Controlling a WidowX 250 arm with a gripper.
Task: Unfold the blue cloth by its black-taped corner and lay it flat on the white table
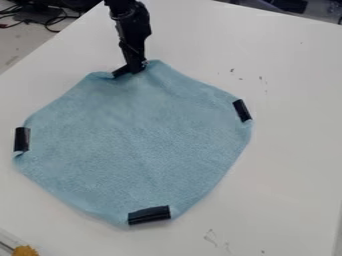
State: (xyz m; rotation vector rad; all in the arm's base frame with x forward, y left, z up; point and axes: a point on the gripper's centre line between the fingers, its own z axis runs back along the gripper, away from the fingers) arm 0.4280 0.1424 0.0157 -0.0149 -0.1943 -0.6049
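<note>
A pale worktop (294, 150) is seen at a slant, and a light blue cloth (137, 145) is laid out over its middle. The cloth is spread nearly flat, with rounded, slightly wavy edges and a few soft creases, most of them gathered near its far edge. Black strips are set at its border: a left strip (22, 139), a right strip, a near strip and a far strip under the claw. By the left strip, the cloth's edge is slightly puckered.

The black arm (131, 30) is seen coming in from the top, left of centre. The claw (135, 69) is lowered to the far edge of the cloth, where a shallow dip is formed in the outline. How far the claw is opened, and whether any cloth is gripped by it, cannot be told.

The worktop's surface is marked by small dark specks (260, 78) to the right of the claw, and by faint scuffs (212, 236) near the bottom. Beyond its upper left edge, dark cables (50, 22) are strewn beside a dark object (57, 4). In the lower left corner, a yellow-orange thing (25, 251) is partly cut off by the view's edge.
</note>
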